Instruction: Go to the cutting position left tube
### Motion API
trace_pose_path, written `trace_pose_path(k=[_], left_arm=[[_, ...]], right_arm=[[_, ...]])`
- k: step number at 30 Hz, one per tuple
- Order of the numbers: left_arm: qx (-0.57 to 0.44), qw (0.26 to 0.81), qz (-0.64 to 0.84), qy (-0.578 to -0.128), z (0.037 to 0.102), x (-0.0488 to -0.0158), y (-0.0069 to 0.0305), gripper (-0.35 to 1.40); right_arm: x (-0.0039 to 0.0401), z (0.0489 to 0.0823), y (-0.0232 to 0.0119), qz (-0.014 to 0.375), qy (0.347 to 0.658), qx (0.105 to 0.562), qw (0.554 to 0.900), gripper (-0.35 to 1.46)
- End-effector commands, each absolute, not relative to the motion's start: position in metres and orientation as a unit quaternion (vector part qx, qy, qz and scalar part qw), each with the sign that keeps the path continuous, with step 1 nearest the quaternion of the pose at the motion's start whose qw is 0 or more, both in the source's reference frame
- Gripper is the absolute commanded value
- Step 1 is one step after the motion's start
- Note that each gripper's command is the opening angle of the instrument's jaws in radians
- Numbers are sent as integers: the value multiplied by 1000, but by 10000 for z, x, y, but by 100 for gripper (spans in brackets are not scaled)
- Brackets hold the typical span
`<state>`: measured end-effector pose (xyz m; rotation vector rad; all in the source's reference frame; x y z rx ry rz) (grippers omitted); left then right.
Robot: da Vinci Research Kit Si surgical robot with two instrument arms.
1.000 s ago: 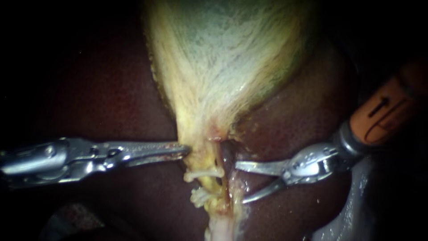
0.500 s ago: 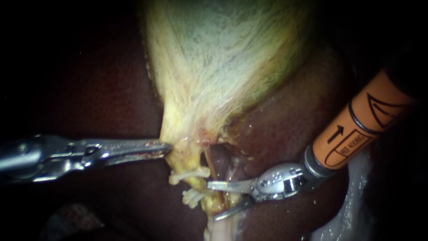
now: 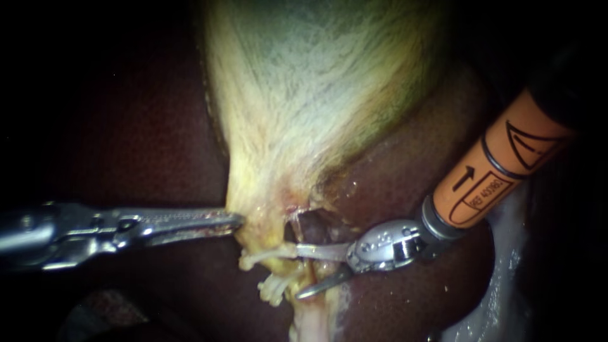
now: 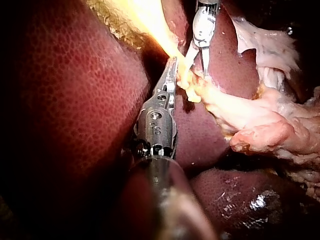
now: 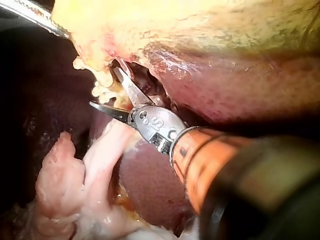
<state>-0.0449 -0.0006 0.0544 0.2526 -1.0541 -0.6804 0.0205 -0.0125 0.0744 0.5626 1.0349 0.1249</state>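
The gallbladder [image 3: 304,95] hangs down the centre of the endoscope view and narrows to a yellow stalk at lower centre, with dark liver [image 3: 411,164] lying open on both sides of it. The left tube [image 3: 292,269] runs down this stalk and carries two white clips, an upper clip [image 3: 266,255] and a lower clip [image 3: 273,288], with only a short bare stretch between them. The right instrument [image 3: 296,272] comes in from the upper right on an orange sleeve [image 3: 494,171]. Its blades are spread, one just beside the upper clip and one beside the lower, with the tube between them but not gripped. The left instrument [image 3: 233,220] lies across the lower left, its narrow jaws clamped on the gallbladder's edge just above the clips. Pale tissue [image 3: 310,323] crowds the bottom edge.
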Motion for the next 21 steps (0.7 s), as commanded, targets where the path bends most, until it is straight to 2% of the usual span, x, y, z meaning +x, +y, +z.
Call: trace_pose_path(k=[1,5,10,21], left_arm=[[118,802,-317,-491,546,-449,-5,-21],[117,802,-318,-491,547,-451,-4,-21],[118,802,-317,-492,549,-454,-4,-21],[119,802,-316,-492,551,-458,-5,-21]], right_arm=[[208,745,-127,55,488,271,828,135],[223,750,-134,32,493,289,820,128],[249,763,-142,19,493,302,816,128],[265,771,-142,34,497,315,808,128]])
